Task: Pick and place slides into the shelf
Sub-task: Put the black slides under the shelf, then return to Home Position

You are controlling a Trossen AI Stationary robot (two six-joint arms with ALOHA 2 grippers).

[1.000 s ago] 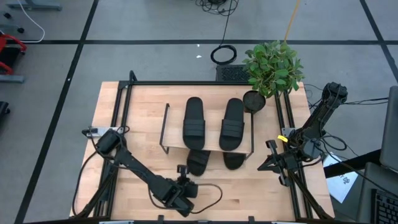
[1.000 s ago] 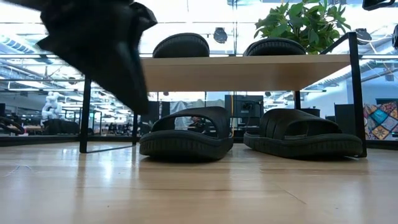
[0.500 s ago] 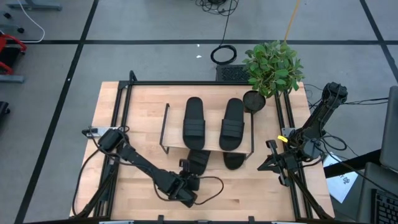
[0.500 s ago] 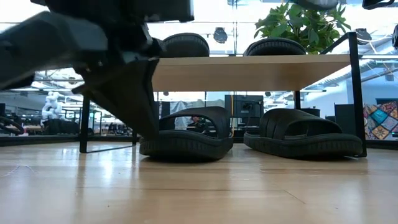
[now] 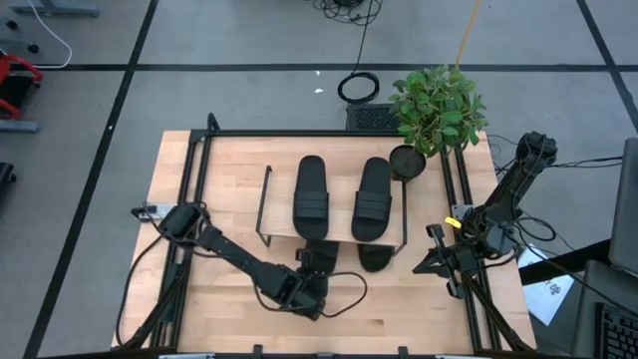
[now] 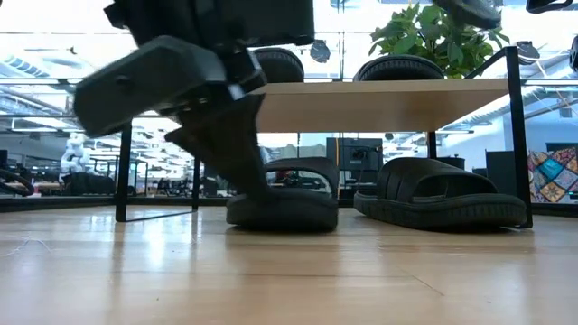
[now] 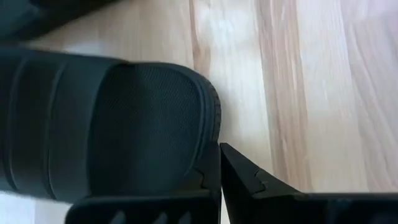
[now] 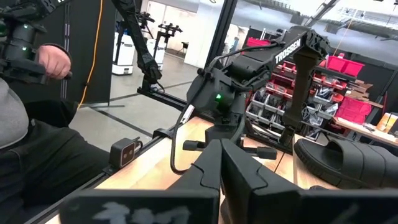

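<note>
My left gripper (image 5: pixel 311 282) is down low at the front of the table (image 5: pixel 229 160), right at the heel end of the left lower slide (image 6: pixel 287 206). My wrist camera shows my two fingers pressed together, tips touching, with nothing between them. The fingertips (image 7: pixel 219 163) sit right against the rounded rim of that slide (image 7: pixel 106 124). So I am not holding it. I think I am nudging it.

The shelf (image 5: pixel 334 231) stands in the middle of the table. Two slides lie side by side on its top board: the top left slide (image 5: pixel 311 195) and the top right slide (image 5: pixel 374 197). The other two are underneath on the table. The right lower slide (image 6: pixel 442 203) sits well in under the board. The left lower slide pokes out a bit at the front, and my gripper is touching it there.

My right gripper (image 5: pixel 432 261) waits off at the right edge of the table, away from the shelf. Its fingers are pressed together too, and it holds nothing.

I think the job is almost done. The step now is tucking the last slide under the shelf. Next I should push it gently straight in until it lines up beside the other one. I must push slow, so it does not turn sideways or bump the thin black leg (image 6: pixel 121 167) of the shelf.
</note>
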